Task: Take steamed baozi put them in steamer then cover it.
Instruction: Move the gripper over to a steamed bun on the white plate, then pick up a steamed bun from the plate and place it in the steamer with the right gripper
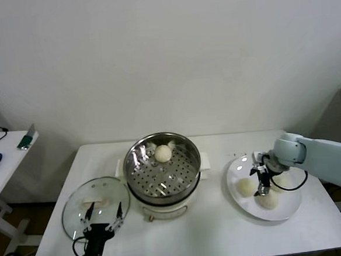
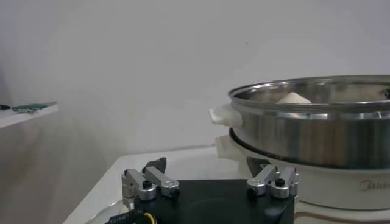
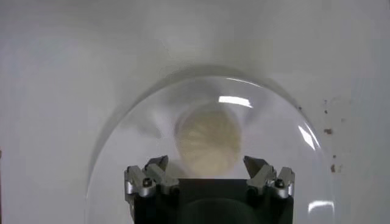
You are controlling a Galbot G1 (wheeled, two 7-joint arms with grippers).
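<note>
Right gripper [image 1: 262, 183] over white plate [image 1: 246, 207], fingers spread wide, straddling one baozi [image 3: 208, 141], seemingly not yet touching. Three baozi on plate, one [image 1: 163, 153] inside steamer [image 1: 161, 166] mid-counter [image 1: 213, 233]. Cover [image 1: 94, 205] lies beside steamer; left gripper [image 1: 104, 219] hovers near its edge, fingers released.

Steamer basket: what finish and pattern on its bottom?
Shiny steel steamer basket, its bottom dotted with small round perforations. Shows best in the head view.

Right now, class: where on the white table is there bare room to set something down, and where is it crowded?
Bare: the strip between the round steel steamer and white plate, and the front edge. Crowded: around the clear glass lid under the left gripper; the plate under the right gripper.
</note>
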